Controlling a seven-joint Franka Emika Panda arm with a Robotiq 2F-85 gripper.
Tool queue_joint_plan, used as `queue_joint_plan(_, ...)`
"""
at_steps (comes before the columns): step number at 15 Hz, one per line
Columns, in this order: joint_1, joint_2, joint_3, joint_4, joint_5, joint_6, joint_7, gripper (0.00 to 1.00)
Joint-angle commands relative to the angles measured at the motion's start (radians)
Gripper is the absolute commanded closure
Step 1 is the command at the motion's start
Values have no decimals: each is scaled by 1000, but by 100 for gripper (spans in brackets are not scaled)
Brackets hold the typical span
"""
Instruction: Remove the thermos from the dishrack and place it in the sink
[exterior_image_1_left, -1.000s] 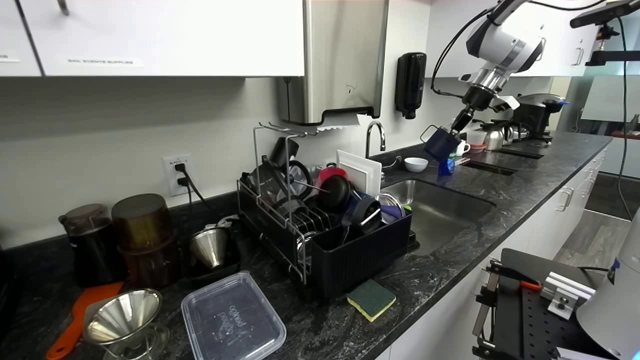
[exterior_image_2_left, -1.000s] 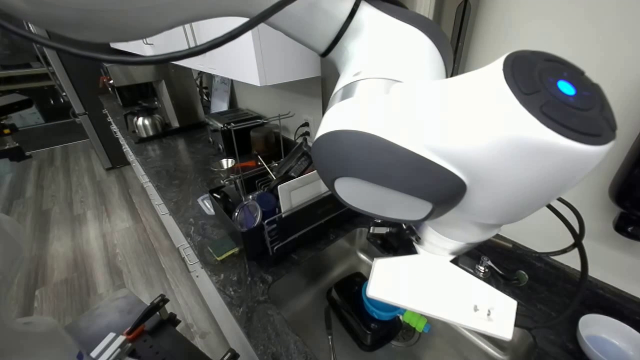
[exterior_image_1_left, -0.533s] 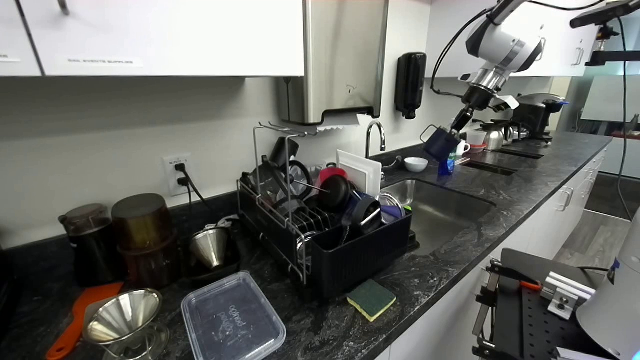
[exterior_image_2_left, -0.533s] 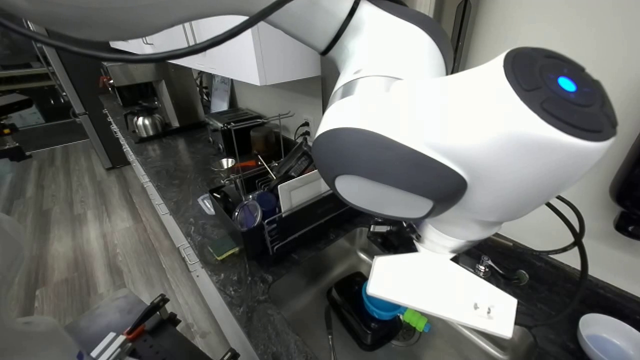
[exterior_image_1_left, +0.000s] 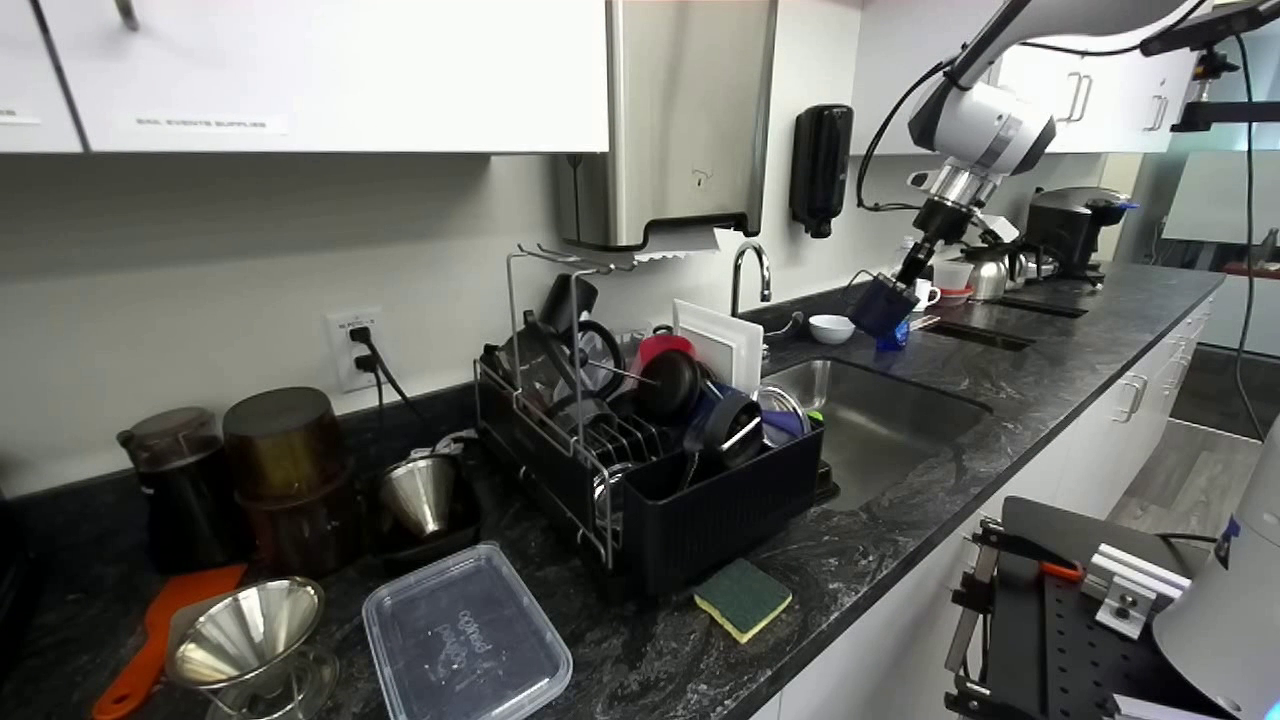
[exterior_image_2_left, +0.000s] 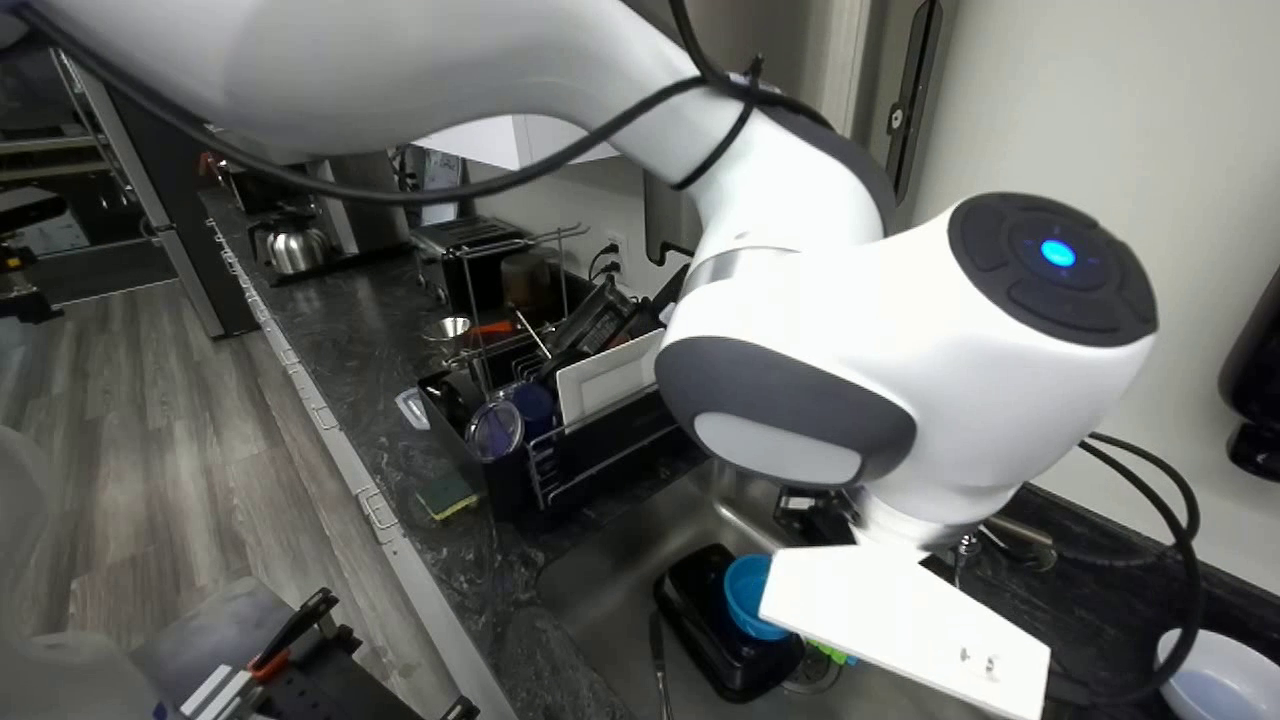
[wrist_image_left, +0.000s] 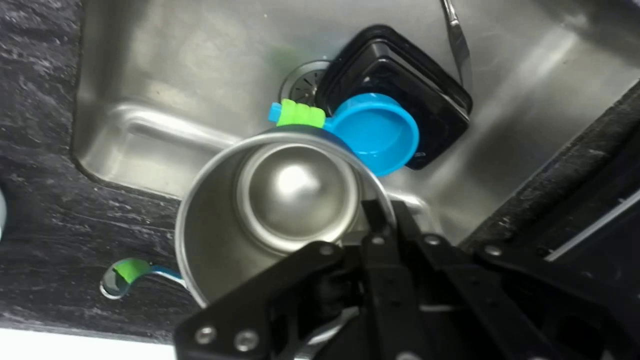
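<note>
The thermos is a dark blue metal mug (exterior_image_1_left: 880, 306) with a wire handle and a steel inside, which shows in the wrist view (wrist_image_left: 295, 195). My gripper (exterior_image_1_left: 908, 276) is shut on its rim. In the wrist view the fingers (wrist_image_left: 391, 212) pinch the wall, one inside and one outside. The thermos is tilted in the air and overlaps the sink's edge in the wrist view. The sink (wrist_image_left: 190, 70) lies below; it shows in both exterior views (exterior_image_1_left: 890, 430) (exterior_image_2_left: 610, 580). The dishrack (exterior_image_1_left: 720, 520) is full of dishes. In an exterior view the arm hides the thermos.
In the sink are a black container (wrist_image_left: 425, 95), a blue cup (wrist_image_left: 375, 135) with a green handle, and a knife (wrist_image_left: 457, 47). The faucet (exterior_image_1_left: 750, 265) stands behind the sink. A white bowl (exterior_image_1_left: 832, 329) and a blue bottle (exterior_image_1_left: 893, 335) stand beyond it.
The arm has moved down, and in an exterior view it has shifted left. The thermos has come down slightly with the gripper and is still held.
</note>
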Motion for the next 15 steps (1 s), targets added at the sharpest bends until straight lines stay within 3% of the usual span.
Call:
queue_joint_plan(1,-35,72,40,20,-2,108,61,98)
queue_joint_plan(7,-66,206,70,32,-111,283,232,98)
queue_joint_plan(15,-102,331,103,35,-407,340,469,98)
